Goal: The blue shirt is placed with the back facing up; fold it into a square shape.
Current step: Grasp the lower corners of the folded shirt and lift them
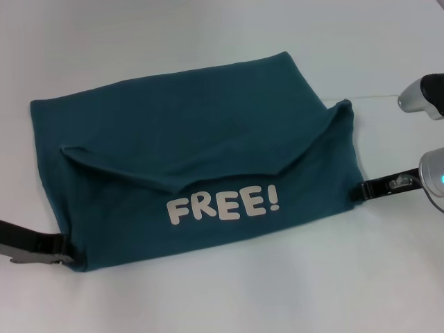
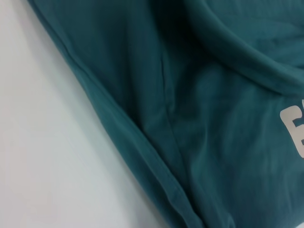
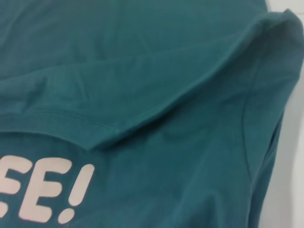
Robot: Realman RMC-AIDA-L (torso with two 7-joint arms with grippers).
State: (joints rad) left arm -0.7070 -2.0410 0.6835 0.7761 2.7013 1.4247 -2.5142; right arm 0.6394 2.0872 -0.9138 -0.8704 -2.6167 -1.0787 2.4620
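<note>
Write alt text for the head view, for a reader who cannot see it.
A partly folded blue shirt lies on a white table, its white FREE! lettering showing below a folded-over flap. The left gripper sits at its near left corner, the right gripper at its right edge.

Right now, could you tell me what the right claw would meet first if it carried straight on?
Probably the blue shirt: the right claw points at its side edge, seemingly already touching it.
</note>
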